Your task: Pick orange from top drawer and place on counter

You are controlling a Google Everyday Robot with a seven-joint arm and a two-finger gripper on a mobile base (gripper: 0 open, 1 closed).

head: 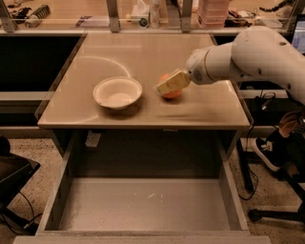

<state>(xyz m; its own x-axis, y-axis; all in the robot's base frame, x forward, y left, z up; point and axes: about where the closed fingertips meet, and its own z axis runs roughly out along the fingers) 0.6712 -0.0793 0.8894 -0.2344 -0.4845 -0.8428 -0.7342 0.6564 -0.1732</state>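
The orange [171, 92] rests on the beige counter [143, 52], just right of its middle, and the gripper hides the fruit's middle. My gripper [169, 83] reaches in from the right on the white arm and sits right against the orange. The top drawer [147, 205] stands pulled out in front of the counter, and its grey floor is bare.
A white bowl [117, 92] sits on the counter left of the orange. A cluttered shelf with metal posts [143, 14] runs along the back. Chair legs and cables [276, 157] are on the floor at the right.
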